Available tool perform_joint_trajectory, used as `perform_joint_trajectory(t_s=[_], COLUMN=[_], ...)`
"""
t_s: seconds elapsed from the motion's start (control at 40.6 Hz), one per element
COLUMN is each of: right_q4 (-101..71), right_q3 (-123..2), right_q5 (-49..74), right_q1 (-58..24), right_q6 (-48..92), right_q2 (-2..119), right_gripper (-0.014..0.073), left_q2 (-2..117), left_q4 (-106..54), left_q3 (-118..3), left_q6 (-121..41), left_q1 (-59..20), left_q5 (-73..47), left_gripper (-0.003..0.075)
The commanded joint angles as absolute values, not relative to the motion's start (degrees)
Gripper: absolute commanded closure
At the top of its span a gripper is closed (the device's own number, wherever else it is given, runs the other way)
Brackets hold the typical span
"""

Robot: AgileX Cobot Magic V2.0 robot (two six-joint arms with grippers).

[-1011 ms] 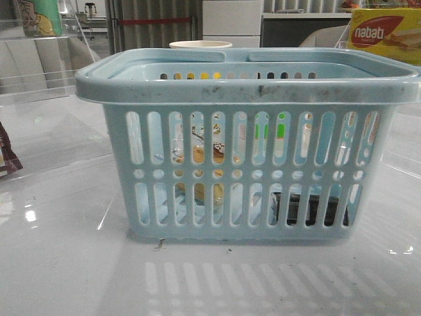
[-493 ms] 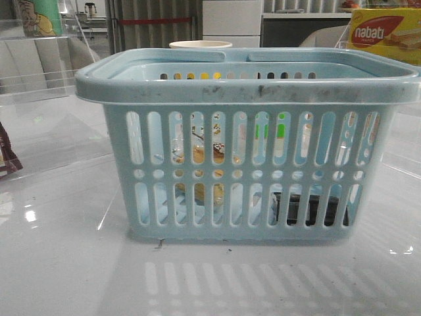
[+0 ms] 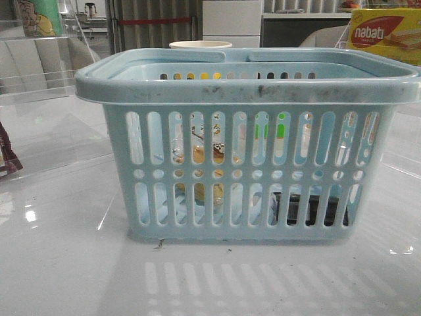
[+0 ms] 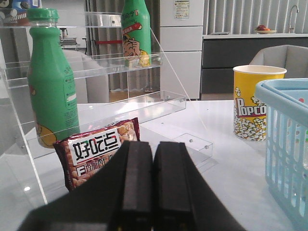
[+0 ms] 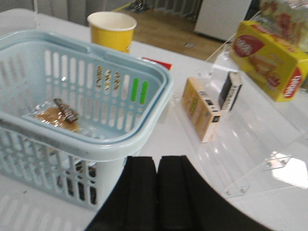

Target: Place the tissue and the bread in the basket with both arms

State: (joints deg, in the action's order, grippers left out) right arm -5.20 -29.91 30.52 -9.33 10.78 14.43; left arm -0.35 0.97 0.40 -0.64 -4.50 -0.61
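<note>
- Front camera: I've got the pale blue basket (image 3: 247,141) filling the middle of the table, rim scuffed, handles folded down.
- Through its slots I can see the bread (image 3: 197,155) on the left side of the basket floor, golden-brown in a clear wrapper.
- The dark tissue pack (image 3: 309,209) lies low in the basket's right corner, just behind the front wall.
- My right wrist camera looks down over the rim: the bread (image 5: 55,115) with its dark label strip lies flat on the basket (image 5: 120,132) bottom.
- Right gripper (image 5: 156,192): fingers pressed together, nothing between them, outside the basket.
- Left gripper (image 4: 153,187): fingers together too, empty, in front of a red-brown snack packet (image 4: 96,151) and a green bottle (image 4: 50,82).
- A yellow popcorn cup (image 4: 256,101) stands just beside the basket.
</note>
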Motion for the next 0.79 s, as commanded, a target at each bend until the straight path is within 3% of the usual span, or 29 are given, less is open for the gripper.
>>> perform_joint_trajectory(t_s=[0.0,0.247,0.542,0.764], right_q4=[-5.0,-5.0,-5.0,-5.0], right_q3=[-26.4,-12.8,0.2,1.7], right_q5=[20.3,12.4,0.0,-0.3], right_q1=[-5.5,2.1,3.1,3.1], right_q6=[11.1,11.1,11.1,11.1], right_q2=[10.1,1.0,-1.6,-1.6], right_gripper=[0.0571,0.0571,0.0571,0.0571], left_q2=[-1.3,-1.3,-1.3,-1.3], left_q4=[0.4,0.4,0.4,0.4], left_q3=[0.4,0.4,0.4,0.4], left_q6=[0.0,0.0,0.0,0.0], left_q1=[-4.4,-4.4,-4.4,-4.4], left_q5=[4.4,4.4,4.4,4.4], left_gripper=[0.0629,0.0629,0.0629,0.0629])
